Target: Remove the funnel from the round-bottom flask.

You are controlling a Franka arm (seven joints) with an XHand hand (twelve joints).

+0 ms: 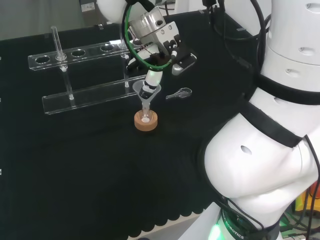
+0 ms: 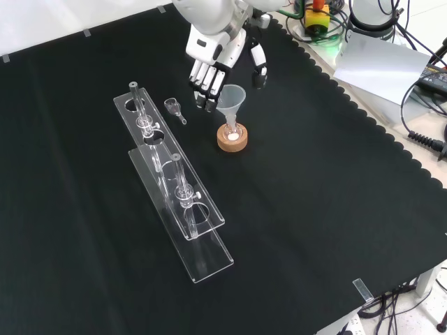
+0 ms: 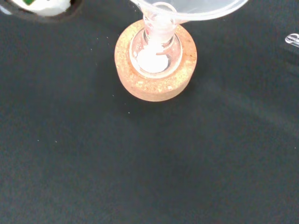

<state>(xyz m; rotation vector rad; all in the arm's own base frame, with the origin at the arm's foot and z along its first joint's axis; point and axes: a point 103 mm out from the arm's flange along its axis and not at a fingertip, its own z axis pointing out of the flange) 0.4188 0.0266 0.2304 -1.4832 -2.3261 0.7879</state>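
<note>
Where the cork ring (image 2: pixel 232 138) sits near the middle of the black cloth, the round-bottom flask (image 3: pixel 154 52) rests in it, small and clear, with something white showing at its bottom in my wrist view. Its neck carries the funnel (image 2: pixel 232 98), a translucent cone whose stem runs straight down into the flask, so the funnel is upright and seated. My hand (image 2: pixel 211 68) hangs just beside the funnel in the front view, up and to its left; my fingers (image 2: pixel 203 86) point downward, slightly bent and spread apart, with the thumb (image 2: pixel 260 70) on the far side of the cone, and they grip nothing that I can see. From the head view one finger (image 1: pixel 151 80) comes down over the funnel's rim; whether it touches I cannot tell. A small clear scoop-like piece (image 2: pixel 174 109) lies on the cloth near the flask, between it and a long clear test-tube rack (image 2: pixel 174 185) holding a few glass tubes. Black cloth covers the tabletop (image 2: pixel 314 209), its scalloped edge showing in both views, and beyond it lie cables and a grey sheet.
</note>
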